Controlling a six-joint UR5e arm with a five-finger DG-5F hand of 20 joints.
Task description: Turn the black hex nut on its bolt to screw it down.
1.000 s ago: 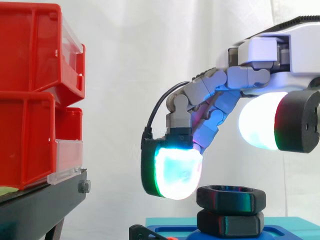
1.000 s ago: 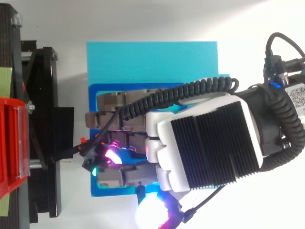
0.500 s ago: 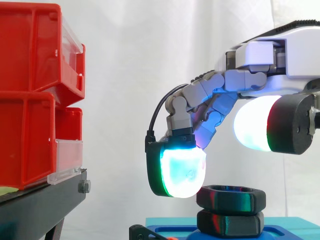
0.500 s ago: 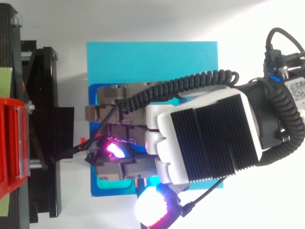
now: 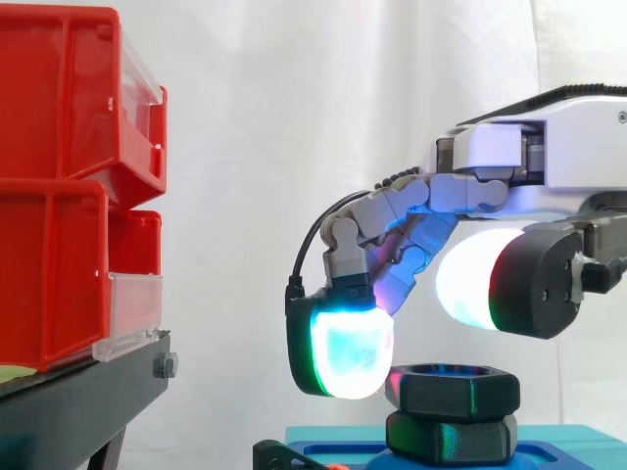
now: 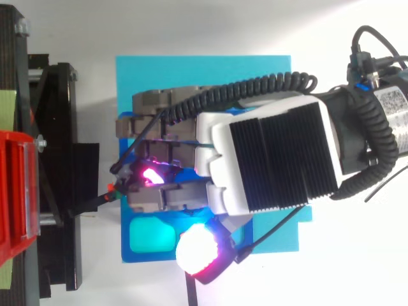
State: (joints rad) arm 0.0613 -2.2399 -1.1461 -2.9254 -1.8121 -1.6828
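Observation:
The black hex nut (image 5: 456, 387) sits on top of a second black hex piece (image 5: 451, 438) on the blue base (image 6: 204, 76). My hand (image 5: 519, 157) comes in from the right and arches over the nut, fingers curled downward. A cyan-glowing fingertip pad (image 5: 343, 352) rests against the nut's left side. The white-glowing thumb pad (image 5: 470, 284) hovers just above the nut's right half, with a thin gap showing. In the top view the hand (image 6: 268, 159) covers the nut, and a magenta pad (image 6: 150, 175) glows under the fingers.
Stacked red bins (image 5: 59, 176) stand on a black stand (image 5: 88, 401) to the left, a short gap from the fingertips. The white curtain hangs behind. The blue base's near-left corner (image 6: 150, 239) is uncovered.
The hand has sunk lower and shifted toward the nut. The thumb has swung in and down over it. The cyan pad now touches the nut's left side, and the nut looks slightly turned.

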